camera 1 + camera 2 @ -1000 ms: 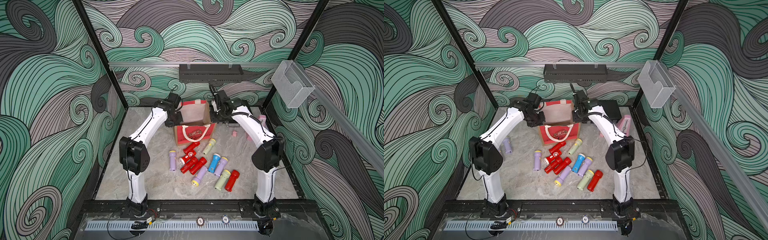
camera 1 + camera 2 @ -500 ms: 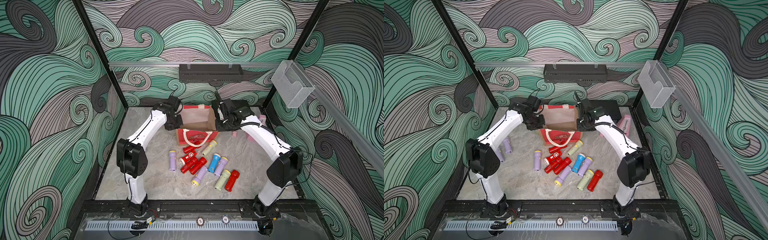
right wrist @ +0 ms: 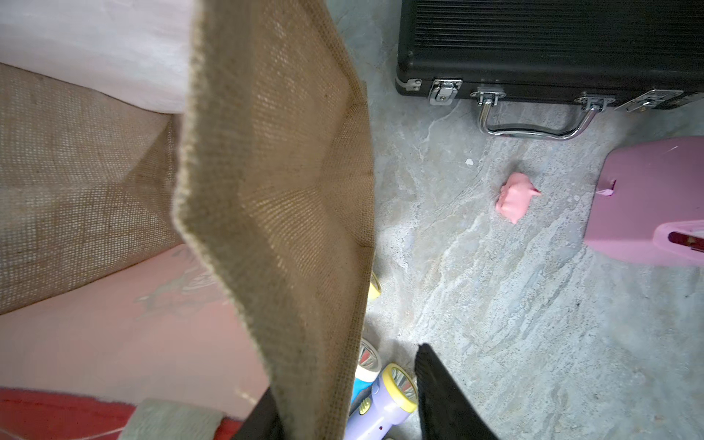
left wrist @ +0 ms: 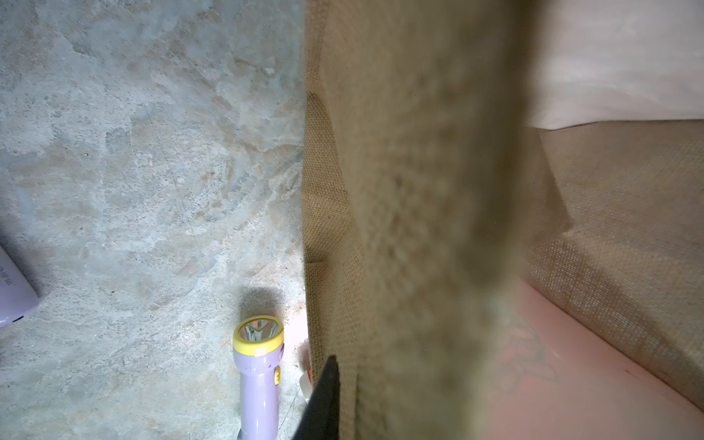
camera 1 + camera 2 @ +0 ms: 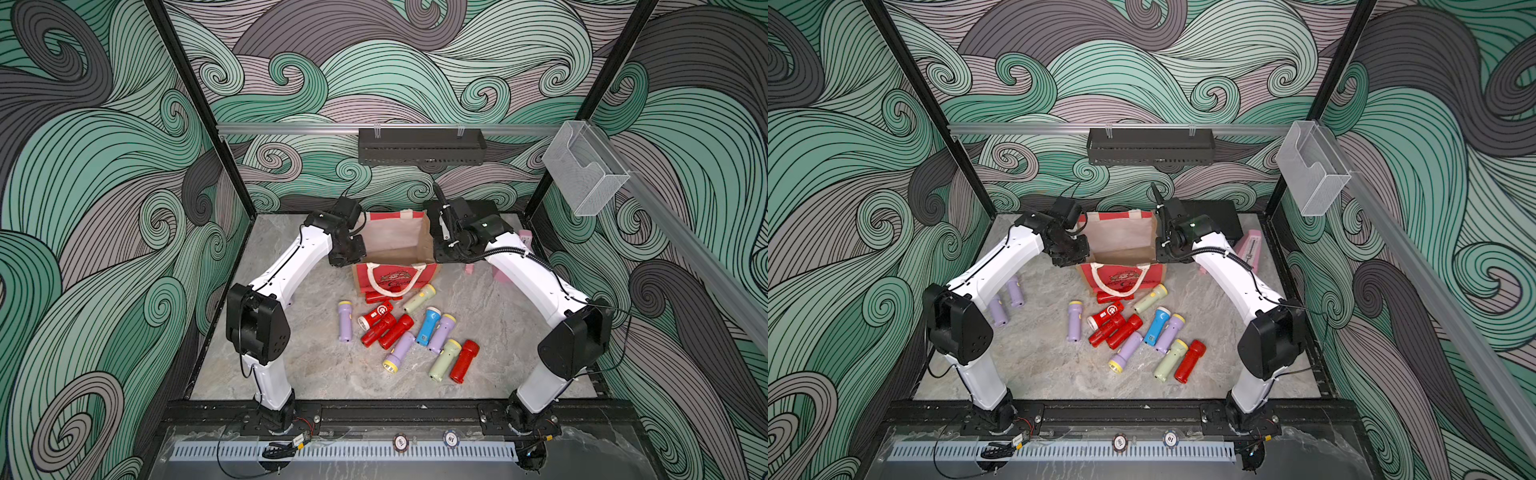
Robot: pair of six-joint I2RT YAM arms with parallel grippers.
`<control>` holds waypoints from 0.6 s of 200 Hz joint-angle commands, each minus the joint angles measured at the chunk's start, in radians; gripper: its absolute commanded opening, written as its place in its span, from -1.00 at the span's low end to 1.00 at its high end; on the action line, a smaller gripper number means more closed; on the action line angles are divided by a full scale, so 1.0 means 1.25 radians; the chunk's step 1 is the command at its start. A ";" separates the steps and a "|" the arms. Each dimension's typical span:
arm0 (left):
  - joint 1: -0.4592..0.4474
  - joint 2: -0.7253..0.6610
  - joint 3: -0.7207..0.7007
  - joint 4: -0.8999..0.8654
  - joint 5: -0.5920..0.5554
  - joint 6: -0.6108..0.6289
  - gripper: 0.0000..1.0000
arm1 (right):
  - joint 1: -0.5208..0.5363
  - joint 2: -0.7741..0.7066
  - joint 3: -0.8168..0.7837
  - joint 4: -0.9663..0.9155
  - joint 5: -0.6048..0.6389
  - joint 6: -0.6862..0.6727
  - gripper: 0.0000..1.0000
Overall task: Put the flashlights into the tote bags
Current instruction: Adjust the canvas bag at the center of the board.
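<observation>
Up close in the left wrist view, tote bag [image 4: 419,228] wall all blur, weave gone soft. Left gripper [image 4: 373,407]: just one dark finger [image 4: 324,400], its mate lost behind that jute. Lilac flashlight [image 4: 259,381] chopped by the frame edge. Over in the right wrist view, black case [image 3: 552,45] and pink metronome [image 3: 647,202] both cut off, flashlights [image 3: 384,404] half tucked behind the bag wall. In a top view, bag print [image 5: 392,277] too small to read.
</observation>
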State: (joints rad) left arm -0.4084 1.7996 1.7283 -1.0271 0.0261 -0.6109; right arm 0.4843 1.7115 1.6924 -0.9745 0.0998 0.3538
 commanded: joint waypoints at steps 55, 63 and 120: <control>-0.007 -0.019 0.020 -0.024 -0.017 -0.018 -0.19 | -0.005 0.026 0.074 -0.003 0.010 -0.013 0.37; -0.007 -0.018 0.027 -0.027 -0.017 -0.018 -0.10 | -0.006 0.034 0.085 -0.003 0.005 -0.015 0.39; -0.006 0.000 0.095 -0.031 -0.016 0.001 0.13 | -0.009 0.086 0.159 -0.002 -0.045 -0.028 0.69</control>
State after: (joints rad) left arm -0.4129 1.7973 1.7851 -1.0386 0.0154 -0.6285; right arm 0.4774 1.7931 1.8484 -0.9703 0.0715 0.3290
